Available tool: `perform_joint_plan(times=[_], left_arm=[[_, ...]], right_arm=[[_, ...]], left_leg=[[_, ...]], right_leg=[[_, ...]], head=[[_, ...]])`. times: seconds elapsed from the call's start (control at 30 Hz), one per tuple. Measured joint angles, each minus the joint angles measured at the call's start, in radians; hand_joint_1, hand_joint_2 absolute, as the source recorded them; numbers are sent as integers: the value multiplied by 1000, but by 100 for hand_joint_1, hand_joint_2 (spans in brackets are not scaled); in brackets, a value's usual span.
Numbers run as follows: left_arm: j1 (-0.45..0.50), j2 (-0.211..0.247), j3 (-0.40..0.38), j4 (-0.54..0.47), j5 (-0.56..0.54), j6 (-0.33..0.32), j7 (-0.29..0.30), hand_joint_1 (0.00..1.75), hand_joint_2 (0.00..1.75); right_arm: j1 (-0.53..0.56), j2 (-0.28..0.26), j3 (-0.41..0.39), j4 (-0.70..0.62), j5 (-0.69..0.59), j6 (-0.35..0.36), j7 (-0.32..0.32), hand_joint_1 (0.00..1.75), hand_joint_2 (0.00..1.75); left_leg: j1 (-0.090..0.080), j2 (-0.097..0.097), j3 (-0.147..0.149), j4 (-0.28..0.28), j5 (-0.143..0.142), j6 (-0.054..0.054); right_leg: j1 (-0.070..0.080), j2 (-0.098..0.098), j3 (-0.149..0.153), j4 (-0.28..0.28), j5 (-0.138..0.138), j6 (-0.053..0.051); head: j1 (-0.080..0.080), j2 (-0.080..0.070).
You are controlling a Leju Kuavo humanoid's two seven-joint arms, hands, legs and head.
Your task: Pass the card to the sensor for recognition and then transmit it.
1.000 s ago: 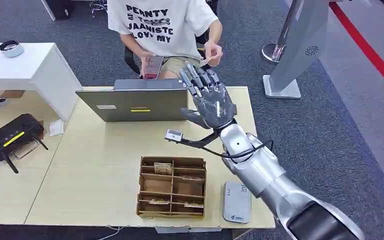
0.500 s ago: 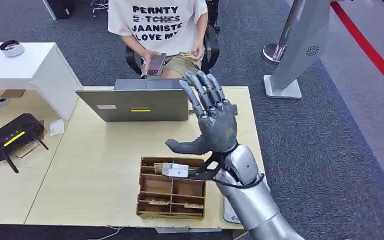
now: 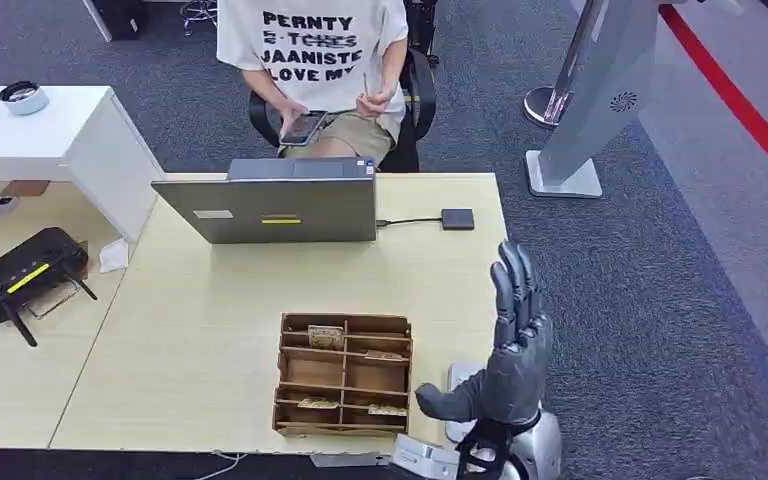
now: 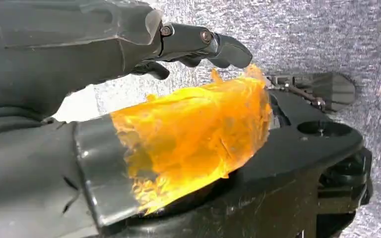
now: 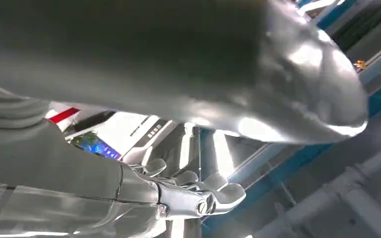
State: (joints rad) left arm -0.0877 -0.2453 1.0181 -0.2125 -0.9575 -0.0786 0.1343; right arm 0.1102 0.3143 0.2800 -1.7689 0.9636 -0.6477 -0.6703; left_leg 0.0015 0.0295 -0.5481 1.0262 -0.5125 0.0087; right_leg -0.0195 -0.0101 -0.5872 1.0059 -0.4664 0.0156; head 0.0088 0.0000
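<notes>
**Right robot hand raised and empty; card with the seated person**

- Right robot hand [image 3: 515,360]: lower right of the head view, upright, fingers straight and close together, thumb out towards frame left. It holds nothing and is spread open. In the right wrist view its fingers [image 5: 213,196] are extended, with ceiling beams behind them.
- Left robot hand [image 4: 104,49]: seen in the left wrist view over grey carpet, dark fingers bent forward, thumb [image 4: 193,134] wrapped in orange film. It is open.
- Card [image 3: 365,82]: top centre, a thin pale strip seen edge-on in the raised hand of the person [image 3: 310,45], well apart from the robot hand. The person's other hand holds a phone [image 3: 305,126].
- Sensor [image 3: 458,376]: grey pad at the lower right of the surface [image 3: 200,330], partly hidden behind the right robot hand's thumb and palm.
- Wooden organiser [image 3: 344,374]: lower centre, just left of the sensor, with divided compartments; several hold cards, one at its upper left [image 3: 326,335].
- Laptop [image 3: 280,205]: upper centre, its lid's back facing the camera. A cable runs right to a small black box [image 3: 457,219].
- Black device with antennas [image 3: 25,272]: left edge.
- White cabinet [image 3: 35,135]: upper left.
- Grey stand [image 3: 610,100]: upper right, on the carpet.
</notes>
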Motion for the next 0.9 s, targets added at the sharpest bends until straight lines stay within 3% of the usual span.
perform_joint_plan(times=[0.17,0.2,0.53,0.63,0.67,0.7,0.73,0.77,0.9], left_arm=[[0,0,17,0,16,7,0,0,0],[0,0,24,0,19,7,1,0,0],[0,1,55,0,19,21,3,0,0],[-1,1,56,0,20,21,1,0,0],[-1,1,56,0,20,19,1,0,0],[-1,1,56,0,20,18,1,0,0],[-1,1,56,0,19,16,1,0,0],[-1,1,56,0,19,15,1,0,0],[-1,1,56,0,11,12,4,0,0]], right_arm=[[45,0,-11,-11,24,0,31,0,0],[60,-2,-13,-11,22,0,38,0,175],[103,-50,12,32,121,0,159,0,175],[85,-85,48,62,147,0,250,0,175],[74,-103,67,80,160,0,295,26,175],[62,-116,86,98,171,0,322,148,175],[52,-129,106,117,180,0,344,154,175],[36,-140,127,140,185,0,369,175,175],[-33,-190,222,240,191,0,465,175,175]], left_leg=[[0,0,0,0,0,0],[0,0,0,0,0,0],[0,0,0,0,0,0],[0,0,0,0,0,0],[0,0,0,0,0,0],[0,1,0,0,0,0],[0,1,0,0,0,0],[0,1,0,0,0,0],[0,1,1,0,0,0]], right_leg=[[0,0,0,0,0,0],[0,0,0,0,0,0],[0,0,0,0,0,0],[0,0,1,0,0,0],[0,0,1,0,0,0],[0,0,1,0,0,0],[0,0,1,0,0,0],[0,1,1,0,0,0],[0,1,1,0,0,0]], head=[[0,0],[0,0],[0,0],[0,0],[0,0],[0,0],[0,0],[0,0],[0,0]])
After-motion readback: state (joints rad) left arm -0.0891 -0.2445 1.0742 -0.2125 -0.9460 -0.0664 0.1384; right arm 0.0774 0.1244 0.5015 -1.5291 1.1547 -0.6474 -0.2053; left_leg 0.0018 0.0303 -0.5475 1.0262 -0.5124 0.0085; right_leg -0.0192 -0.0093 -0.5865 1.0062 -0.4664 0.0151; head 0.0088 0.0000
